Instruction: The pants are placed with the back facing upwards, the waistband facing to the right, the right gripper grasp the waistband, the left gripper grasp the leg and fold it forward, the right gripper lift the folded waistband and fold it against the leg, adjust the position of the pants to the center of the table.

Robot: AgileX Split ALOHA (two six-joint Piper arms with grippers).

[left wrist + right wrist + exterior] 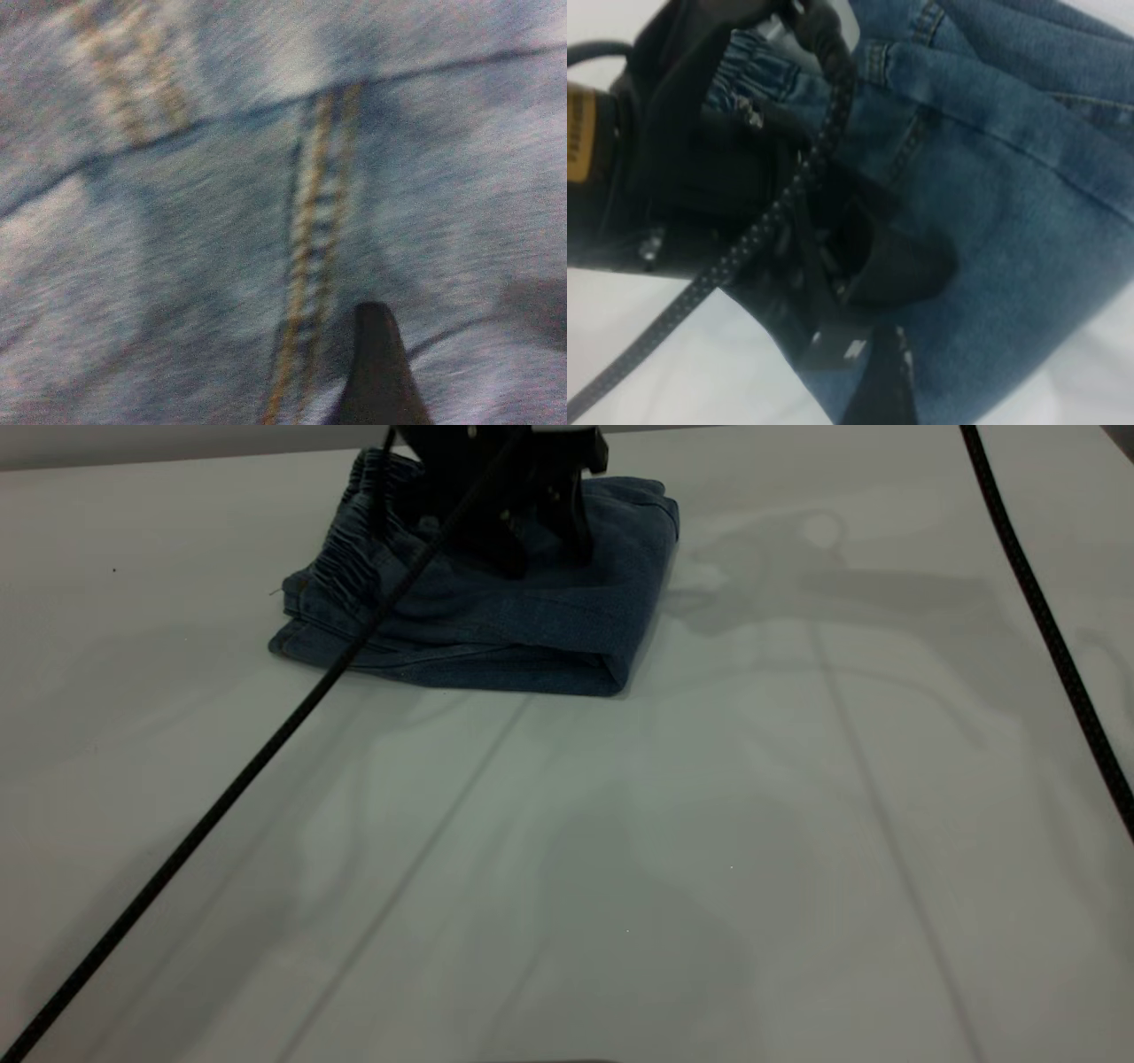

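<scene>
at the left of the exterior view we see a black cable [266,753] running slantwise over the white counter [709,868], from the near corner up to the pants [532,629]; the pants lie folded into a thick, compact bundle at the far middle of the counter, left of its centre line; the gathered waistband [341,558] forms the bundle's left edge, stacked on the layers below it, and the rounded fold faces the near right corner; the left gripper [542,558] stands on top of the bundle, its 2 jaws apart and released, tips down on the denim with no cloth pinched between them; in the left wrist view 1 dark fingertip [376,372] rests beside a double line of yellow stitching [310,266]; the right gripper [873,381] shows only at the rim of its own wrist view, just above the bundle, and we cannot tell whether it is released or clenched; a second cable [1045,620] crosses the counter's right side.
</scene>
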